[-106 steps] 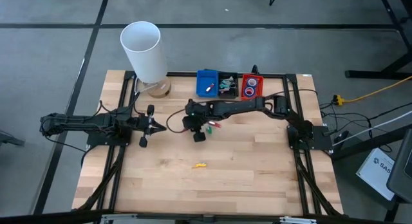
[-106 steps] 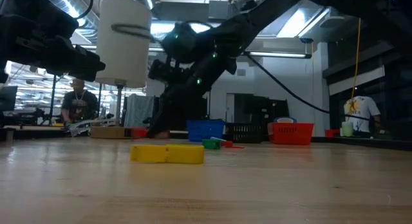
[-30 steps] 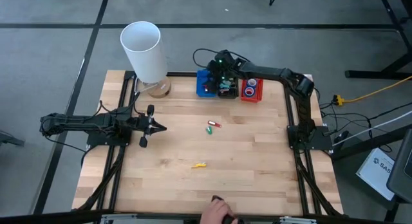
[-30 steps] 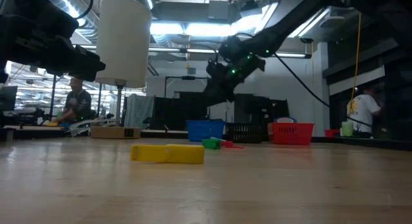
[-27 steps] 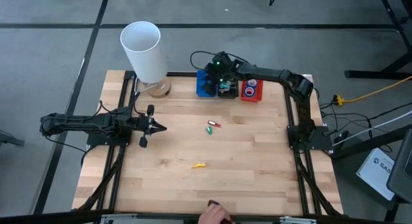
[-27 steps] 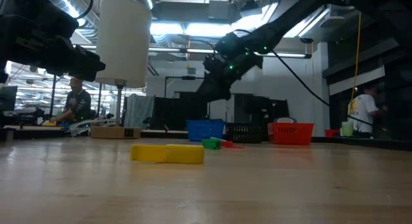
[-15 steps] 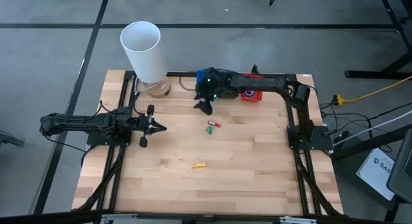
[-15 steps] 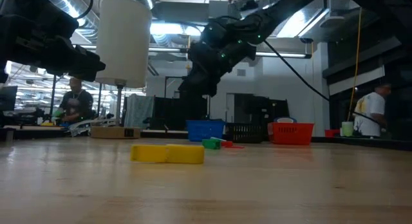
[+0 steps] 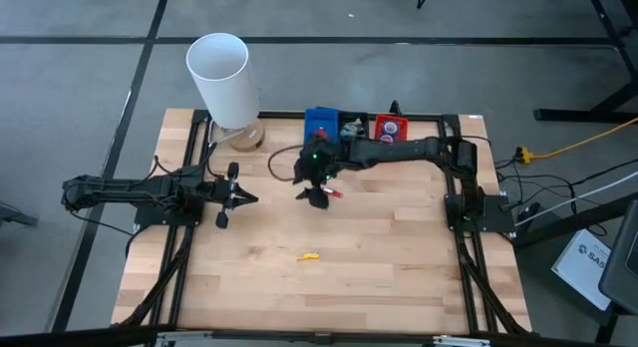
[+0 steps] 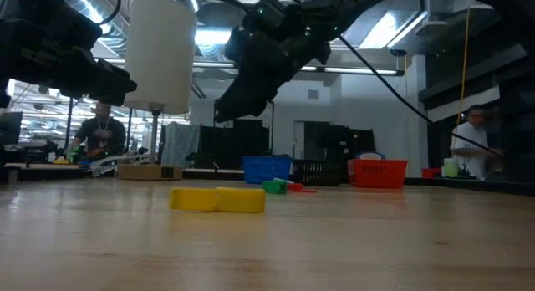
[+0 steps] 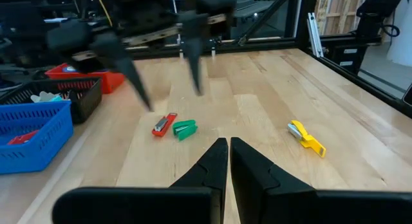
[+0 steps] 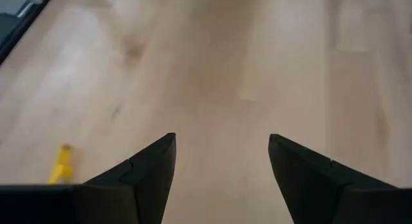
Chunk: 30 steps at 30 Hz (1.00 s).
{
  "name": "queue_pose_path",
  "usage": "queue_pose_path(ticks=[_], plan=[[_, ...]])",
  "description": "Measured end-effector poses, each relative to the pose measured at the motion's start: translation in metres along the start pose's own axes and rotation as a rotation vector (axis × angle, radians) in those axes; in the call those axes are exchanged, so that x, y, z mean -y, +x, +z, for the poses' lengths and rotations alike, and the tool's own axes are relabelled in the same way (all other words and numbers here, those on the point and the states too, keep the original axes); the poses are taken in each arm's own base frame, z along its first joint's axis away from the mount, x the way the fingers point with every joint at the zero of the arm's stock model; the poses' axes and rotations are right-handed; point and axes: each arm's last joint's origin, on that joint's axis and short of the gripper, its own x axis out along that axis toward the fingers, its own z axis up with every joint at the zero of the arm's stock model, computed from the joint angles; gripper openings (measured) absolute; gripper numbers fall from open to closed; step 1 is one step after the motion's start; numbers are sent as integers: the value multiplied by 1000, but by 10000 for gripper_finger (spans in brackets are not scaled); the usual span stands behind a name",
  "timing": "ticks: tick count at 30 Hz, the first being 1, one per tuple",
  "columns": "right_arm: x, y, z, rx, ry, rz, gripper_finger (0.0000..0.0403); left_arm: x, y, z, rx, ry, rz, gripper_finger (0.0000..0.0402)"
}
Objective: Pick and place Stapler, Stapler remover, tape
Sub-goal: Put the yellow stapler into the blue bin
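Right gripper hung open and empty just above the red and green staplers mid-bench; yellow stapler lay nearer the front. Left gripper waited closed, at left.

Right claw back from bins, over green piece.

Grey floor with dark seams surrounds the wooden table; a yellow cable trails at three o'clock. Ceiling striplights glow behind.
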Motion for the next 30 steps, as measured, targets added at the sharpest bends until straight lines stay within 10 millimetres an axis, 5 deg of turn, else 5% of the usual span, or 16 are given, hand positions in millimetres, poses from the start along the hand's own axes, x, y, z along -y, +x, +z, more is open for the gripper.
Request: queue_pose_path(ticks=[18, 30], plan=[[-144, 57, -14, -153, -143, 84, 249, 0, 0, 0, 0, 0, 0, 16], [-163, 91, -42, -243, -77, -42, 249, 0, 0, 0, 0, 0, 0, 15]])
